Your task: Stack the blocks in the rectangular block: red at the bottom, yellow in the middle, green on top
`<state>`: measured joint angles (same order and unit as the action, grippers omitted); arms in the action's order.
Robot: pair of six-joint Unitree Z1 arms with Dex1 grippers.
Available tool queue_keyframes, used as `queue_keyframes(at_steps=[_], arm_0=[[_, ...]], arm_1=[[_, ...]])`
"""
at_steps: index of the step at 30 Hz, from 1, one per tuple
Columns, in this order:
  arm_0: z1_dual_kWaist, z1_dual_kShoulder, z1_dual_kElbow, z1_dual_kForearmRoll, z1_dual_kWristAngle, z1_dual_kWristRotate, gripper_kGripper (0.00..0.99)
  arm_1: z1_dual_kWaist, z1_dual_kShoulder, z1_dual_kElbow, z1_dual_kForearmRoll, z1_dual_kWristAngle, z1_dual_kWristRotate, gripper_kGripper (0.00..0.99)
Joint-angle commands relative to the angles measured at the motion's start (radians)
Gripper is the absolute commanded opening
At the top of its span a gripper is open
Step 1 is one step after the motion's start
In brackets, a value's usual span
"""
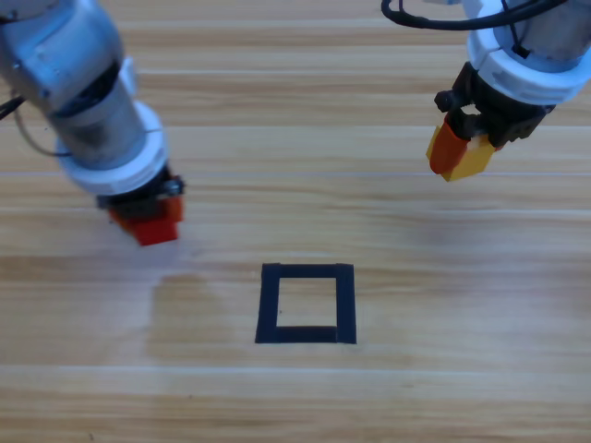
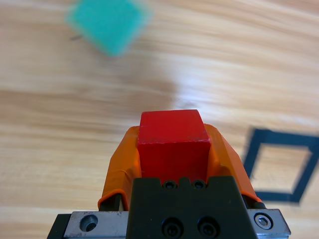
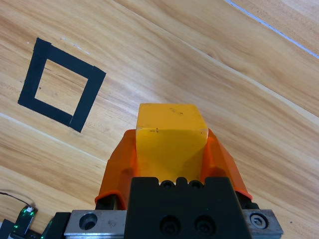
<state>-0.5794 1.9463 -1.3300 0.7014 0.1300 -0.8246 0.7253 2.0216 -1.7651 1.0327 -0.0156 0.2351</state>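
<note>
2 grey robot arms reach down over a pale wooden table (image 1: 388,388), each carrying 1 small cube. A flat rectangle outlined in black tape (image 1: 306,304) lies on the wood at lower centre, with bare wood inside it.

Up and to the left of the tape rectangle, the left gripper (image 1: 146,220) is clenched on the small plain red cube (image 1: 152,227); the left wrist view shows that cube (image 2: 172,143) pinched between the 2 orange jaws. Up and to the right of the rectangle, well apart from it, the right gripper (image 1: 459,153) grasps the small plain yellow cube (image 1: 473,159) the same way. The small teal-green cube (image 2: 108,25) shows only in the left wrist view, resting on the table far from the rectangle.
</note>
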Motion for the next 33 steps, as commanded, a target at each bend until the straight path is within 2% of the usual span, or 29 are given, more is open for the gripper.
queue_keyframes(at_steps=[1, 7, 11, 14, 20, 26, 33], arm_0=[[-0.174, 0.02, -0.032, 0.001, -0.035, 0.16, 0.038], [-0.258, 0.137, -0.132, 0.023, -0.081, 0.295, 0.037], [-0.292, 0.23, -0.264, 0.113, -0.092, 0.301, 0.037], [-0.3, 0.287, -0.364, 0.187, -0.082, 0.236, 0.038], [-0.3, 0.395, -0.546, 0.352, -0.047, -0.008, 0.041], [-0.301, 0.399, -0.554, 0.365, -0.055, -0.103, 0.057], [-0.307, 0.395, -0.552, 0.371, -0.058, -0.13, 0.058]], arm_1=[[-0.035, -0.021, 0.036, 0.017, 0.014, 0.007, 0.026], [-0.046, -0.02, 0.035, 0.017, 0.028, 0.009, 0.026], [-0.055, -0.014, 0.036, 0.017, 0.029, 0.009, 0.026], [-0.06, -0.012, 0.039, 0.015, 0.036, 0.009, 0.026], [-0.064, -0.006, 0.044, 0.01, 0.039, 0.006, 0.026], [-0.069, -0.003, 0.052, 0.004, 0.049, -0.004, 0.026], [-0.069, 0.0, 0.058, -0.003, 0.057, -0.008, 0.026]])
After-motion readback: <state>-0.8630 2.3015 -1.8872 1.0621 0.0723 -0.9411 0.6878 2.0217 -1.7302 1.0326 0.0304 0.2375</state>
